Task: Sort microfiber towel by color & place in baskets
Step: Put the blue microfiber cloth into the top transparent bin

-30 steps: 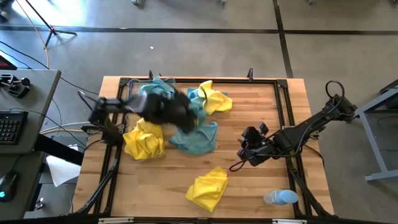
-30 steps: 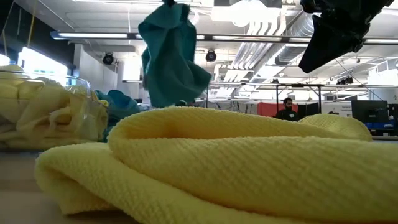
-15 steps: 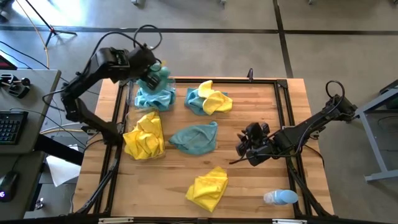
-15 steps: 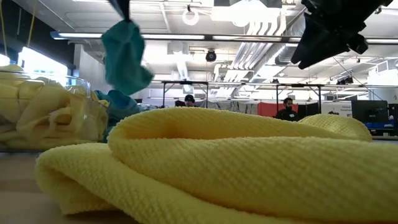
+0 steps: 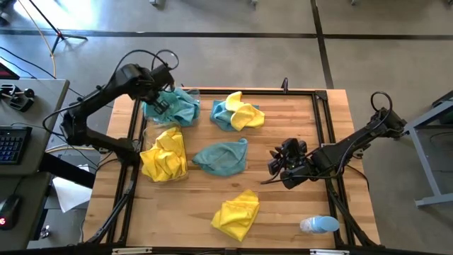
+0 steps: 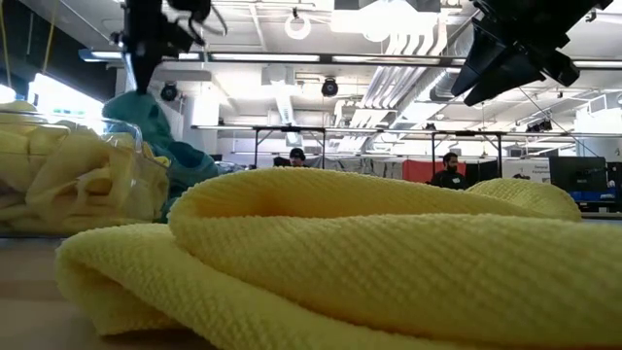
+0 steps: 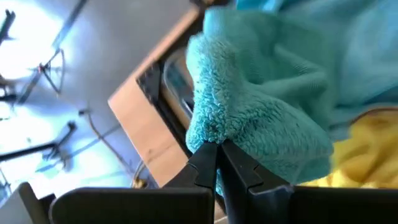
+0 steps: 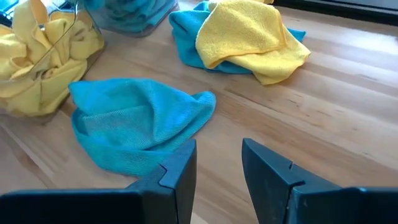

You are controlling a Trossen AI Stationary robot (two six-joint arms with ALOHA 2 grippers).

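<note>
My left gripper (image 5: 158,99) hovers over the far-left clear basket (image 5: 185,117) of teal towels, shut on a teal towel (image 6: 144,119). The near-left basket (image 5: 145,170) holds yellow towels (image 8: 34,68). One teal towel (image 5: 223,157) lies crumpled mid-table. A yellow towel (image 5: 244,112) lies on top of another teal one (image 5: 221,113) at the far side. Another yellow towel (image 5: 237,212) lies near the front edge and fills the low view (image 6: 389,253). My right gripper (image 8: 217,165) is open above the table, right of the mid-table teal towel (image 8: 140,121). My left gripper pinches a bunched fold (image 7: 208,127) of the teal towel between its two fingertips (image 7: 202,163), coming from above. The towel hangs below the fingers, slack, and its lower part sinks onto the teal towels in the basket (image 5: 177,108).
A small pale-blue-and-white rounded object (image 5: 320,224) lies at the near right corner. Black frame rails (image 5: 327,120) run along the table's sides and far edge. Bare wood (image 5: 283,127) shows between the towels and the right rail. People stand in the room far behind the table.
My left gripper has carried the teal towel from above the table's middle toward the far left, then down over the teal basket. The towel hung clear of everything; now its lower part rests among the teal towels there. The right arm has shifted slightly and turned its gripper.
</note>
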